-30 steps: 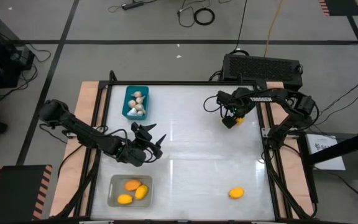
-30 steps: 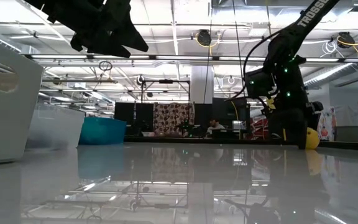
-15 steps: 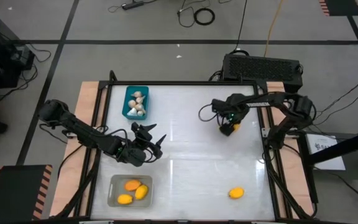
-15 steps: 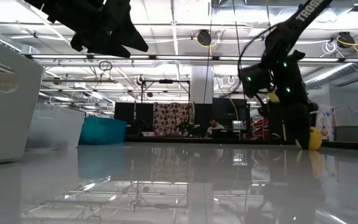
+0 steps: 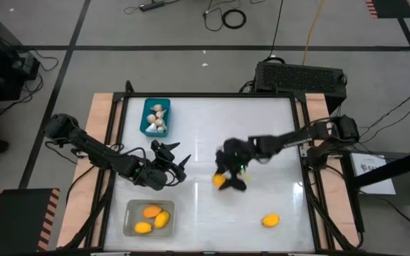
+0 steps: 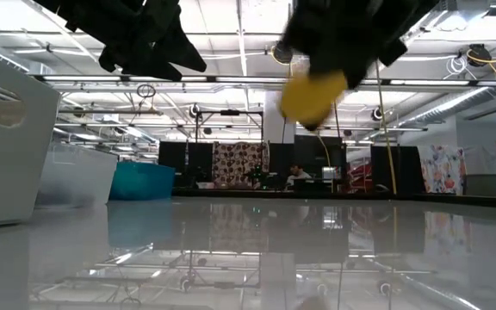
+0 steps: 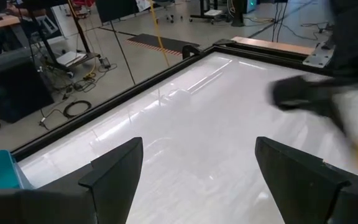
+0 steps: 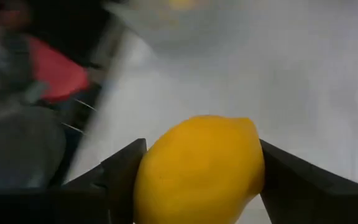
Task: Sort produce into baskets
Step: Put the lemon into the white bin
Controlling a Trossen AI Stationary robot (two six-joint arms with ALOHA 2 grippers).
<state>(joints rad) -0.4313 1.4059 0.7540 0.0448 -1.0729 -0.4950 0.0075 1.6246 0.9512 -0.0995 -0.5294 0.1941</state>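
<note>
My right gripper (image 5: 226, 180) is over the middle of the table, shut on an orange-yellow lemon (image 8: 199, 168), which also shows high in the low view as a lemon (image 6: 313, 96). My left gripper (image 5: 173, 158) hangs open and still above the table's left half, nothing between its fingers (image 7: 114, 171). The teal basket (image 5: 146, 125) at the far left holds whitish bulbs (image 5: 157, 117). The pale basket (image 5: 130, 217) at the near left holds three lemons (image 5: 152, 212). One more lemon (image 5: 270, 220) lies on the table at the near right. My right gripper pinches the lemon's two opposite sides (image 8: 146, 171) between its two fingers (image 8: 120, 174). The fingers slant down from the table's right side. The lemon is lifted clear of the table.
A black box with cables (image 5: 301, 77) stands beyond the table's far right corner. The table's white top (image 5: 205, 128) lies between the two arms. Wooden side rails (image 5: 98, 142) and black frame bars border the table.
My right gripper has swung from the table's far right toward the middle and the near edge, carrying the lemon clear of the table and turning about as it went. My left gripper has kept still.
</note>
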